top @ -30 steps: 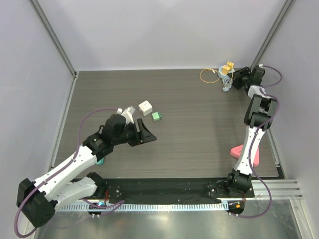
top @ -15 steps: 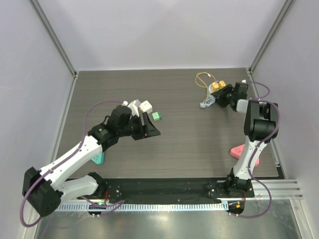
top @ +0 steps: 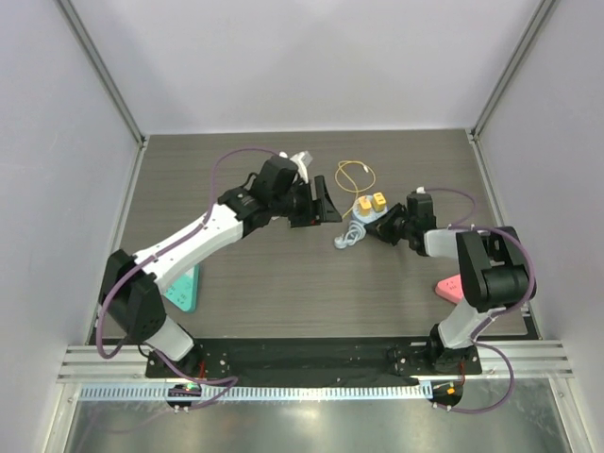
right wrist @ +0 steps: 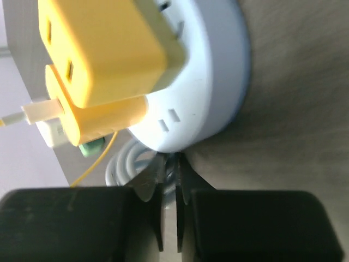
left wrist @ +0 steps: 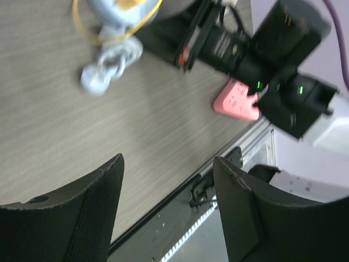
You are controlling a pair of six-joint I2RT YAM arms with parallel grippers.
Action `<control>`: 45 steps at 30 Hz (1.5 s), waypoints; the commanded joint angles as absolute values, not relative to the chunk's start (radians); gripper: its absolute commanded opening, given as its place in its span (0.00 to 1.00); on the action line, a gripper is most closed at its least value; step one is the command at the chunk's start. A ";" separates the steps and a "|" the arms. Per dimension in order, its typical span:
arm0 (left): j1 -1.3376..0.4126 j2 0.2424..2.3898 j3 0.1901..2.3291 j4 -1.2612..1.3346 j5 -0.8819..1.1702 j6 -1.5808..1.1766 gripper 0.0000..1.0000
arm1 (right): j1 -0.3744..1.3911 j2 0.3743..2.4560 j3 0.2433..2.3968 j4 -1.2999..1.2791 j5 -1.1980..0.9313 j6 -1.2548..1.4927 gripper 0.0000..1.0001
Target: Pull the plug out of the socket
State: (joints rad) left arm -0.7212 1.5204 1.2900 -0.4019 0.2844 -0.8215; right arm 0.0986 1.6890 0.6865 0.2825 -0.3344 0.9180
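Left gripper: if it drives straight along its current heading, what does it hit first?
From the left gripper, most likely the round pale-blue socket with yellow plugs, or its coiled white cord; depth unclear.

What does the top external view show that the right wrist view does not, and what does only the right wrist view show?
Only top external: the left gripper, open, the pink power strip and a teal object. Only right wrist: a white connector, and the right gripper with its tips closed together. Both: two yellow plugs seated in the round socket, and its coiled cord.
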 commanded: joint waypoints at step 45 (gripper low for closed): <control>-0.813 2.114 2.025 -0.591 -0.055 -0.209 0.72 | -0.117 1.792 0.781 0.569 -0.603 0.822 0.62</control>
State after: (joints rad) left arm -0.8219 2.1647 2.0579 -0.6674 -0.1051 -0.4000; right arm -0.1154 1.7760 0.7525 0.5255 -0.5690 0.8452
